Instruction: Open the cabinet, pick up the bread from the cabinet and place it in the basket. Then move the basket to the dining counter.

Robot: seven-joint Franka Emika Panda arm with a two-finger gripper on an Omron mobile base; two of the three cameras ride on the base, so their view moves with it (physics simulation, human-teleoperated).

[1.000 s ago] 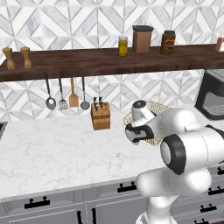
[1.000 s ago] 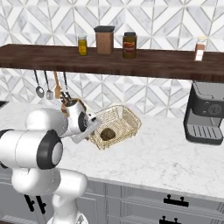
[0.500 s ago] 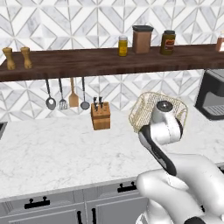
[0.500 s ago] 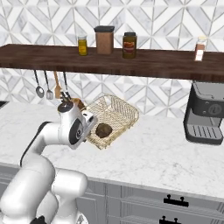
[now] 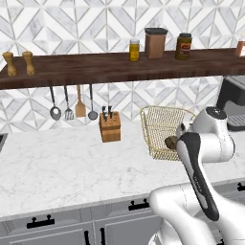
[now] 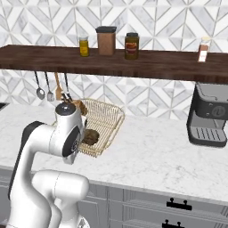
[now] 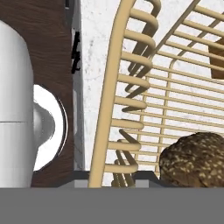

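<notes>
Wire-mesh basket (image 5: 162, 129) tilted further, lumpy bread (image 7: 194, 159) inside

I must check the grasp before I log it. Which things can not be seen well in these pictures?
- Gripper: in both base views the arm's white body hides it; whether it holds the basket rim cannot be seen.
- Bread: cut by the hand view's edge; in the left base view the arm covers most of it.
- Jars on the shelf: labels too small to read.
</notes>
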